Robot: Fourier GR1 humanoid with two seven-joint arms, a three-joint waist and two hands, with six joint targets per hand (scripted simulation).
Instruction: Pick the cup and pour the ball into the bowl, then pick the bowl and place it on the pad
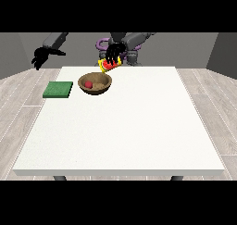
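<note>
Above the bowl's (95, 84) far rim you've got the hand at the view's right (115, 51) with its fingers wrapped round the cup (110, 65), holding it off the table (125, 127). Cup is yellow with red showing, tipped over with its mouth down toward the bowl. Ball (88, 84), red, already sits inside the brown bowl, left of its middle. Bowl stands on the table near the far edge, just right of the green pad (58, 90), a small gap between them, not touching. Pad lies flat near the table's left edge. Your other hand, at the view's left (39, 58), hangs in the air past the table's far left corner, fingers relaxed and pointing down, holding nothing
</note>
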